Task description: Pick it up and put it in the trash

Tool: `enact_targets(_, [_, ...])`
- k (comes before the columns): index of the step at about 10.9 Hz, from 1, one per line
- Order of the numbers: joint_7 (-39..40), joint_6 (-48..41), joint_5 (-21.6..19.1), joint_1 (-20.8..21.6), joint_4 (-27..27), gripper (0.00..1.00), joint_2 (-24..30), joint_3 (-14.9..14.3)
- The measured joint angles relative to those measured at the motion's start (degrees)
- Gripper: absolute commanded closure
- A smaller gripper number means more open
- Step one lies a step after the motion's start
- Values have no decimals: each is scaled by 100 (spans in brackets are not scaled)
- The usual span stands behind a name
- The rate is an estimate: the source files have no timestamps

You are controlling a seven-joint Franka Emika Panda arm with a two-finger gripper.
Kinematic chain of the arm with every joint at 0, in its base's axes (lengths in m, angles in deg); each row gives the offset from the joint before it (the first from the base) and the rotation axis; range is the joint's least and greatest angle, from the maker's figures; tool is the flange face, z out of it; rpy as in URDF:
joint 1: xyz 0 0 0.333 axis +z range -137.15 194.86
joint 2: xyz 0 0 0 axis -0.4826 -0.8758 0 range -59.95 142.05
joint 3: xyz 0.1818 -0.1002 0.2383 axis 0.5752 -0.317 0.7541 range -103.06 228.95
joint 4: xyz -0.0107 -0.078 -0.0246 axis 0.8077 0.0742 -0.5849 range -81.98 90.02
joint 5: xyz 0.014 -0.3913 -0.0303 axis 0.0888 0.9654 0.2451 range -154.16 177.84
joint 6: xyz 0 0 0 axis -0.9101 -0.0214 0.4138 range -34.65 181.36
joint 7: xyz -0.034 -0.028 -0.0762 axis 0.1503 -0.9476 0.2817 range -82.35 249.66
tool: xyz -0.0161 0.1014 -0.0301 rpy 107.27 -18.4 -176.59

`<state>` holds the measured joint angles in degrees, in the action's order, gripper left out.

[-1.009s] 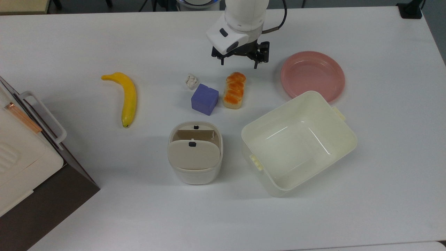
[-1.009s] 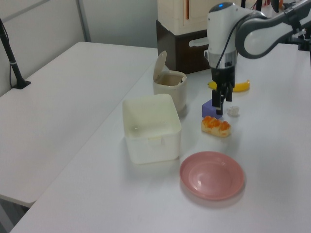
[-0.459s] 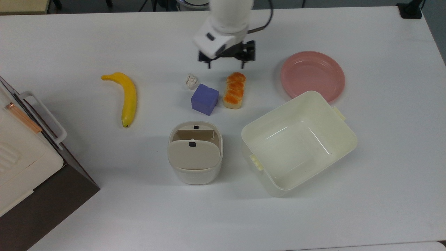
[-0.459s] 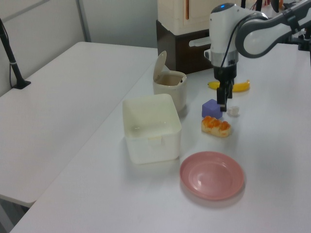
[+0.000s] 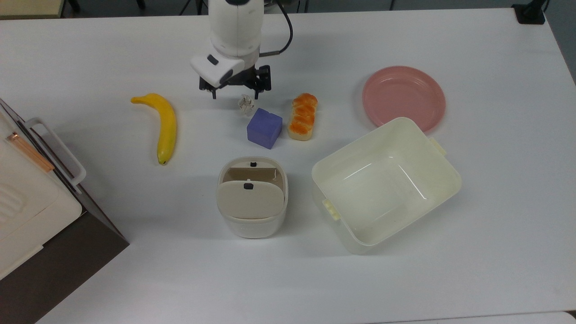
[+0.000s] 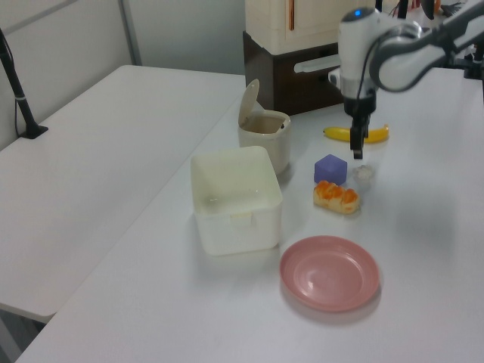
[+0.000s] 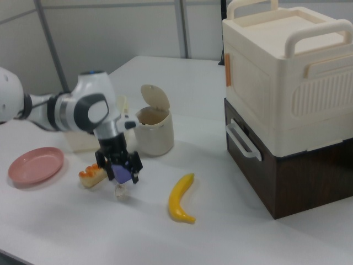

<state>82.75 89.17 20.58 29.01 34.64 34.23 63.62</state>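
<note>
White tabletop, gripper [image 5: 235, 95] poised over the paper wad [image 5: 245, 103].

Approach step, by my reading: the open, empty fingers hang just above and slightly left of the wad in the top view's upper middle, beside the purple cube [image 5: 264, 128]. Next it likely needs a small shift and descent to straddle the wad, then a carry to the trash bin [image 5: 252, 197] at lower centre.

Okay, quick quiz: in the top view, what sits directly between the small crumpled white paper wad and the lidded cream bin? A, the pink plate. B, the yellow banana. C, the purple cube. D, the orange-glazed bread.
C: in the top view the purple cube lies right below the small crumpled white paper wad and above the lidded cream bin, while the other three things sit off to the sides.
</note>
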Motion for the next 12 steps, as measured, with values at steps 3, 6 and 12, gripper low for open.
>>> enact_targets(3, [-9,612,181,84,462,18,-183,1])
enact_targets(6, [-31,613,181,89,467,100,-235,0])
enact_targets(12, [-75,425,181,175,126,100,-154,2])
